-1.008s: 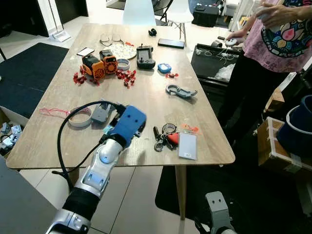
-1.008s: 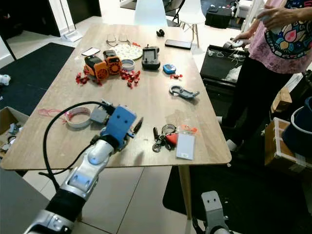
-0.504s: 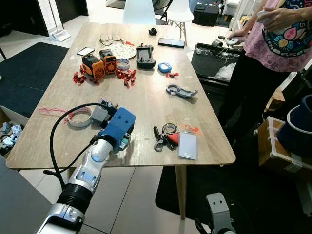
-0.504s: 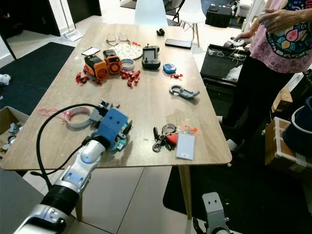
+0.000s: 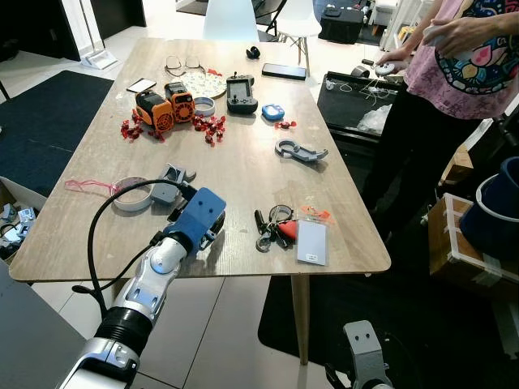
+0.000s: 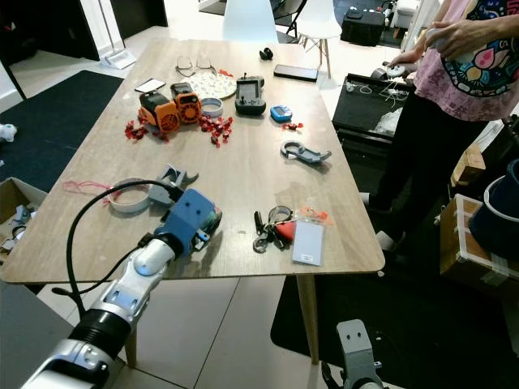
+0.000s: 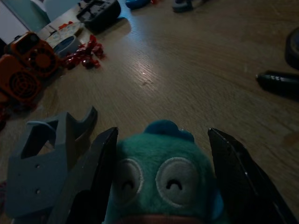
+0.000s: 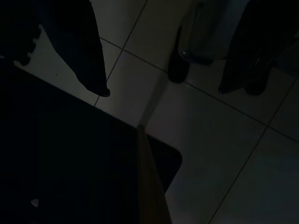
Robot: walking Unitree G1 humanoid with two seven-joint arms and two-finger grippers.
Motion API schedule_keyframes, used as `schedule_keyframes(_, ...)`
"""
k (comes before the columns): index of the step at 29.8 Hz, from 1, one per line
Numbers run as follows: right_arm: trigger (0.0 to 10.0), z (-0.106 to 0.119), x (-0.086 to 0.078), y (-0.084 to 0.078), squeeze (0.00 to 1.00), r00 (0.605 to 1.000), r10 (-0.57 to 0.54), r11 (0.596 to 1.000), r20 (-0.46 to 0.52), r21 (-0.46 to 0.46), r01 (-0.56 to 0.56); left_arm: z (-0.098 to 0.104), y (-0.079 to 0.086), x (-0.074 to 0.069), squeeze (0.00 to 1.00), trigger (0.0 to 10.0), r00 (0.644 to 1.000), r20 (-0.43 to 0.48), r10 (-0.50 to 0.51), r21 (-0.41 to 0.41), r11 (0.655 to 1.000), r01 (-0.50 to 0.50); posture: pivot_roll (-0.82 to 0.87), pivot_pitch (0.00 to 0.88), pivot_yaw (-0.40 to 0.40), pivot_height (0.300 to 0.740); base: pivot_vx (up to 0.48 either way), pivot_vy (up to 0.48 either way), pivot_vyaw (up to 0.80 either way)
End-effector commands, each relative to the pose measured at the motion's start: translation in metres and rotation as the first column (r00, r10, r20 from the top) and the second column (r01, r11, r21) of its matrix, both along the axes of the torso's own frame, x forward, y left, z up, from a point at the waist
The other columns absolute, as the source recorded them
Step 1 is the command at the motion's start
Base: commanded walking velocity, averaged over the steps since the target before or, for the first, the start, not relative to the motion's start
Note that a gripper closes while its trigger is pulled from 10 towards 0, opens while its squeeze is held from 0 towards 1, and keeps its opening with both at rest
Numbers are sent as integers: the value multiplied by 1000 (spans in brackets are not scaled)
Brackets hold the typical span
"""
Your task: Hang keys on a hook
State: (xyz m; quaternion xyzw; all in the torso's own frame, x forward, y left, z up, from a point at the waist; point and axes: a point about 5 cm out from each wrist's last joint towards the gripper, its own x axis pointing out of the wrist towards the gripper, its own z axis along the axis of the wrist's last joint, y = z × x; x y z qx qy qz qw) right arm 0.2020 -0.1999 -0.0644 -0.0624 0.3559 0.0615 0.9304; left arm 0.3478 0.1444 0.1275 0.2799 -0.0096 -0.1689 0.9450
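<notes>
The keys (image 5: 276, 228) lay on the table (image 5: 243, 174) near its front edge, beside a white card (image 5: 311, 242), with the grey hook (image 5: 298, 151) farther back and well apart. The left gripper (image 7: 161, 186) had come down and sat low near a grey bracket (image 5: 166, 187), jaws spread wide around a teal plush toy (image 7: 163, 179). That position suggested the keys remained ungrasped. The right gripper (image 8: 173, 70), hanging idle over the floor, looked open.
</notes>
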Motion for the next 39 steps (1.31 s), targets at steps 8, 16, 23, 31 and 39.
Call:
schedule_keyframes(8, 10000, -2, -6, -5, 0, 1000, -13, 1000, -14, -7, 13, -6, 14, 2, 0, 10000, 999, -13, 33, 96, 995, -31, 20, 94, -35, 740, 0, 0, 0)
schedule_keyframes(16, 10000, -3, -7, -4, 0, 1000, -10, 1000, -16, -4, 10, -13, 24, 3, 0, 10000, 995, -97, 31, 134, 991, -18, 25, 99, -37, 740, 0, 0, 0)
schedule_keyframes(23, 10000, -4, -8, -4, 0, 1000, -8, 1000, -19, -4, 8, -22, 27, -1, 0, 10000, 982, -191, 5, 133, 991, 21, 25, 100, -37, 740, 0, 0, 0)
schedule_keyframes(31, 10000, -4, -8, -4, 0, 1000, -7, 1000, -20, -3, 7, -23, 27, -2, 322, 10000, 978, -209, 1, 124, 992, 25, 26, 101, -38, 740, 0, 0, 0)
schedule_keyframes(39, 10000, -4, -8, -4, 0, 1000, -6, 1000, -21, -3, 6, -30, 31, -5, 0, 10000, 954, -301, -10, 156, 986, 60, 27, 102, -38, 740, 0, 0, 0)
